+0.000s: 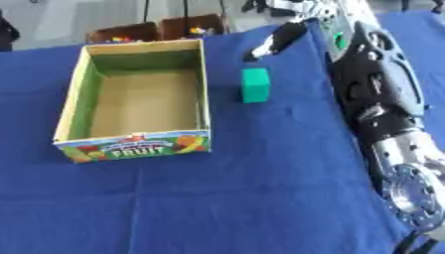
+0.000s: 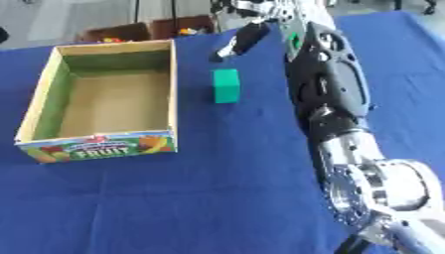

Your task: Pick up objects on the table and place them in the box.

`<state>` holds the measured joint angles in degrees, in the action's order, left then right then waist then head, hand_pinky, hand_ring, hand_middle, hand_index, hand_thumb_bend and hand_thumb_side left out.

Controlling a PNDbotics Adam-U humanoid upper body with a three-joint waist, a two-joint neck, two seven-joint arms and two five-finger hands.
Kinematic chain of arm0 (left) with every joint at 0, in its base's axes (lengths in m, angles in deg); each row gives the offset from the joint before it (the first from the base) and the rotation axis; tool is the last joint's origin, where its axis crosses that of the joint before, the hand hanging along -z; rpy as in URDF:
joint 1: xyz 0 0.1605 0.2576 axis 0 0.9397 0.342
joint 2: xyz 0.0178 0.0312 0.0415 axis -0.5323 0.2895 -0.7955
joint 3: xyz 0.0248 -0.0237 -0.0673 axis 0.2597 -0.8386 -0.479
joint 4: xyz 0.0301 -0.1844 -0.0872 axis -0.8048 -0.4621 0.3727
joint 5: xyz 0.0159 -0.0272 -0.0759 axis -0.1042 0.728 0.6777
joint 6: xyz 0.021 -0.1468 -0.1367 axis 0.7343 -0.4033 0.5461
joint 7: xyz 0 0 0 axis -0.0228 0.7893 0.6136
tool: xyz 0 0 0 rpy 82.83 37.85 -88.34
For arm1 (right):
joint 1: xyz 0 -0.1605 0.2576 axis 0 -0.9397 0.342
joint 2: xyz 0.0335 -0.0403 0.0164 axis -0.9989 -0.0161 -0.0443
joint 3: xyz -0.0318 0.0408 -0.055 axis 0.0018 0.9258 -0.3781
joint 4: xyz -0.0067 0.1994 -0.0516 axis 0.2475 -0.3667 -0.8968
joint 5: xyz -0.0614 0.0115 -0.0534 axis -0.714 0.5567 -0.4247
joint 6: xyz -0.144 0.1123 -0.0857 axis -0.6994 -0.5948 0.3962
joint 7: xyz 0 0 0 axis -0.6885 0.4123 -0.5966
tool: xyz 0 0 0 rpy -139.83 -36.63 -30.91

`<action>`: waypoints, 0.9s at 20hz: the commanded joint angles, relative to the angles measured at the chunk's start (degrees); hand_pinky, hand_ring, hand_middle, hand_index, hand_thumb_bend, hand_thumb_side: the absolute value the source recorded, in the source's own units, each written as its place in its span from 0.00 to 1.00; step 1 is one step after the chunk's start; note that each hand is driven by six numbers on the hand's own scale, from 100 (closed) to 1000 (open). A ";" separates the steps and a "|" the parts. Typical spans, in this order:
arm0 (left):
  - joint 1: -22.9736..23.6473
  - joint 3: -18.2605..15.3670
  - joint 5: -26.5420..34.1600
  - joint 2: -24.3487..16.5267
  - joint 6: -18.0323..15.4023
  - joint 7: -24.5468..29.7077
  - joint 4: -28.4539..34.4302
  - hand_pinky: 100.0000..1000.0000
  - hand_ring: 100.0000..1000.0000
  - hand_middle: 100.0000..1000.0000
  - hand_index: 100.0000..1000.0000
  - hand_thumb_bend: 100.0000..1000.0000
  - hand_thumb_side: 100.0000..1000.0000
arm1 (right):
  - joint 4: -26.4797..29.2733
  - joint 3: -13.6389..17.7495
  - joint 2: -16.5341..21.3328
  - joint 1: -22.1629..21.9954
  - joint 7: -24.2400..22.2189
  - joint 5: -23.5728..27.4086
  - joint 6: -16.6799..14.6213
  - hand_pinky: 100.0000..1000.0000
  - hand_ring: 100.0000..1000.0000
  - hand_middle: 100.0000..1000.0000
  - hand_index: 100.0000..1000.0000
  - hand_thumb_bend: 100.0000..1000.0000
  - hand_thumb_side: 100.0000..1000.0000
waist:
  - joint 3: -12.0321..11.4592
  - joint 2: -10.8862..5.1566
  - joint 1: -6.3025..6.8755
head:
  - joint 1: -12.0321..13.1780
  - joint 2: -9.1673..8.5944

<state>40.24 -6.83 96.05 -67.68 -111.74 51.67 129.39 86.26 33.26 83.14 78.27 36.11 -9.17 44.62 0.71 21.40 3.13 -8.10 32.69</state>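
- One blue tablecloth [image 1: 226,198] covers the whole table and carries everything else.
- The right arm [image 1: 378,99] of the robot comes in from the lower right corner and stretches far up along the right side of the cloth.
- The cardboard box [image 1: 206,94] stands on the left part of the cloth, open at the top; its front wall shows fruit pictures and the word "FRUIT", and I see nothing inside it.
- Two brown cardboard boxes [image 1: 156,31] stand behind the far edge of the table, with small colourful things in them.
- The right hand [image 1: 280,39] is above the far part of the cloth, its fingers straight and pointing down to the left, holding nothing.
- The green block [image 1: 256,85] stands upright on the cloth, just right of the box, near the fingertips but apart from them.
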 commanded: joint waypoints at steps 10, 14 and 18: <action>-0.21 0.01 -0.31 -1.12 0.64 0.24 1.04 0.69 0.71 0.98 0.97 0.00 1.00 | -8.01 -5.32 3.47 2.64 -18.33 1.79 -19.55 0.75 0.86 0.88 1.00 0.56 0.35 | 0.45 -1.57 -0.40 | 0.51 -0.52; -0.36 0.05 -0.34 -1.14 0.88 0.30 1.04 0.69 0.71 0.98 0.97 0.00 1.00 | -10.95 -7.37 4.09 2.75 -18.33 1.76 -19.56 0.74 0.86 0.89 1.00 0.52 0.31 | 0.56 -1.53 -0.47 | 0.65 -0.60; -0.38 0.05 -0.37 -1.10 0.97 0.30 1.04 0.69 0.71 0.98 0.97 0.00 1.00 | -12.67 -8.41 4.36 2.47 -18.33 1.90 -19.56 0.71 0.85 0.87 0.98 0.48 0.30 | 0.48 -1.48 -0.46 | 0.73 -0.72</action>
<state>40.23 -6.80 95.80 -67.69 -110.93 51.96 129.39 74.25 25.50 86.22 80.11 36.71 -7.18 44.02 1.27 21.13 2.66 -7.49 32.67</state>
